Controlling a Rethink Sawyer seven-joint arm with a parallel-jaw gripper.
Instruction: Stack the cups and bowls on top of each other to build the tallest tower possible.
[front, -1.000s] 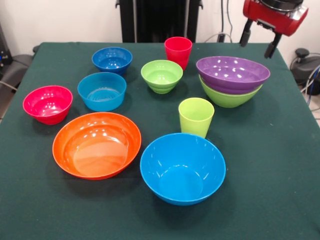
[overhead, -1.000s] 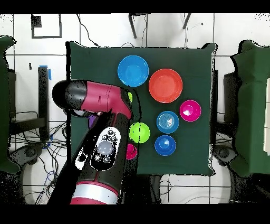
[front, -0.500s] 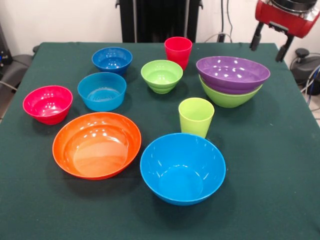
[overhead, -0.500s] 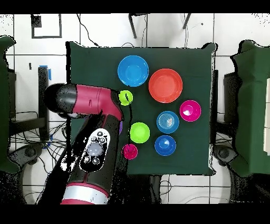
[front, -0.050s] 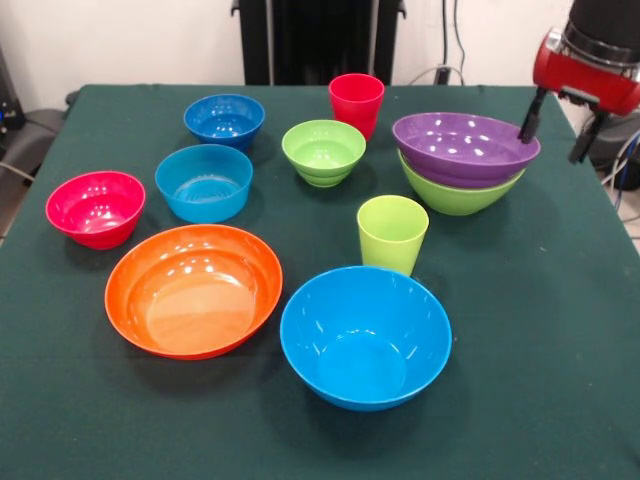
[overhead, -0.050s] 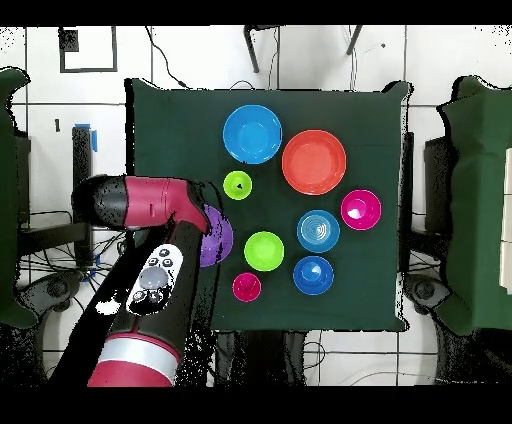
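Green cloth table (front, -0.050s: 560, 330) holds glossy round bowls (front, -0.050s: 365, 335) and tapered cups (front, -0.050s: 391, 233).

surface (front, -0.050s: 560, 330): matt dark green cloth, smooth, no shine
orange bowl (front, -0.050s: 193, 290): glossy plastic with white glints inside
large light blue bowl (front, -0.050s: 365, 336): smooth plastic, soft sheen
purple bowl (front, -0.050s: 465, 148): glossy plastic with bright specks on the inner wall
large lime green bowl (front, -0.050s: 455, 198): smooth plastic
lime green cup (front, -0.050s: 392, 234): plastic, duller sheen
red cup (front, -0.050s: 356, 103): smooth plastic
pink-red bowl (front, -0.050s: 95, 208): glossy plastic
end effector (front, -0.050s: 558, 125): shiny red casing, matt black fingers (front, -0.050s: 531, 117)
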